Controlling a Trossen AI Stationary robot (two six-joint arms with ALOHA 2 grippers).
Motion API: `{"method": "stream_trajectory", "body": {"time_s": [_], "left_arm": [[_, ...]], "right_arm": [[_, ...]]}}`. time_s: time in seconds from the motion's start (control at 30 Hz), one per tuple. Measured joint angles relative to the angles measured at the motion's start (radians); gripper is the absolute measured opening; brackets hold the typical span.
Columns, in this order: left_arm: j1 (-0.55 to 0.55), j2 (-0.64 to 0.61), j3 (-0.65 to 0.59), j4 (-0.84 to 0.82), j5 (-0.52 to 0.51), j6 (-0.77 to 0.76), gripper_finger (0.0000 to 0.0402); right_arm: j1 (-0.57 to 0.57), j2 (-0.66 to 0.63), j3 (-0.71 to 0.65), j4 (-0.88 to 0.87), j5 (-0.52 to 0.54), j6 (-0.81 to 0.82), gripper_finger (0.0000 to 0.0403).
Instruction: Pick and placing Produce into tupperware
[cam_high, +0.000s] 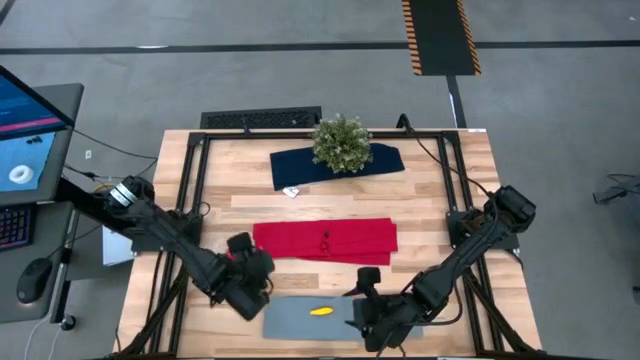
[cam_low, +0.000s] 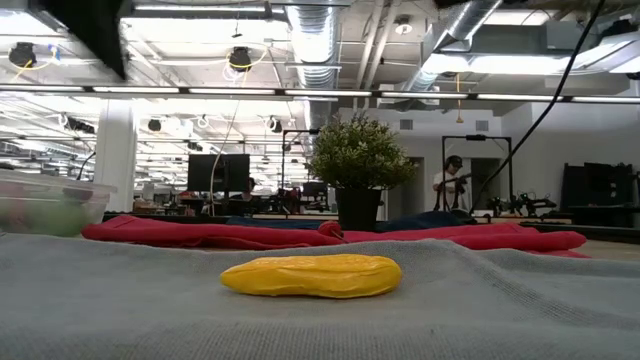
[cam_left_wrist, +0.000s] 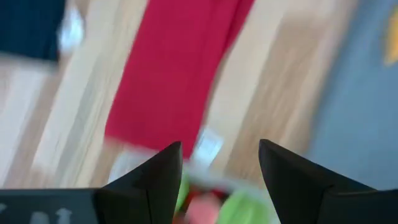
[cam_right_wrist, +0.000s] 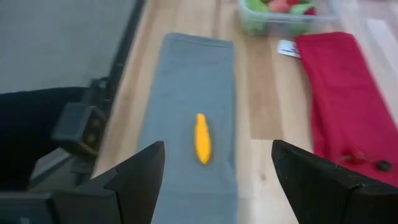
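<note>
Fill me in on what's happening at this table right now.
Two robot arms are packing toy produce into a clear tupperware. The left gripper hangs open just above the tupperware, which already holds green and red pieces. A yellow piece lies alone on the grey mat at the table's front edge. The right gripper is wide open near the mat's right end, aimed at that yellow piece and holding nothing.

Wooden table (cam_high: 240, 205) – red cloth (cam_high: 325, 240), navy cloth (cam_high: 300, 166), grey mat (cam_high: 300, 322).

tupperware (cam_low: 45, 203) cut off at low view's edge, contents blurred (green, red) in left wrist view
</note>
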Motion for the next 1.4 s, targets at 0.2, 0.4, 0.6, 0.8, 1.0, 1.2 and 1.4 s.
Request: {"method": "stream_trajectory", "body": {"time_s": [0.2, 0.4, 0.6, 0.8, 1.0, 1.2, 1.4], "left_arm": [[-0.107, 0.001, 0.021, 0.313, -0.234, 0.218, 0.0203], [-0.194, 0.002, -0.026, 0.575, -0.393, 0.412, 0.0203], [-0.212, -0.006, -0.172, 0.902, -0.346, 0.613, 0.0203], [-0.174, -0.109, -0.412, 1.395, -0.149, 0.852, 0.0203], [-0.153, -0.345, -0.677, 1.608, -0.088, 0.864, 0.0203], [-0.154, -0.537, -0.944, 1.916, 0.017, 0.904, 0.0203], [-0.141, -0.587, -1.043, 2.125, -0.042, 1.033, 0.0203]], "right_arm": [[-0.004, 0.089, 0.001, 0.063, -0.033, -0.041, 0.0317], [-0.031, 0.172, 0.0, 0.054, -0.032, -0.039, 0.0317], [-0.042, 0.181, 0.001, 0.095, -0.022, -0.05, 0.0317], [-0.041, 0.181, 0.001, 0.123, -0.022, -0.072, 0.0317], [-0.042, 0.181, 0.001, 0.139, -0.022, -0.082, 0.0317], [-0.043, 0.181, 0.001, 0.204, -0.05, -0.108, 0.0317], [-0.056, 0.181, 0.001, 0.211, -0.053, -0.101, 0.0317]]}}
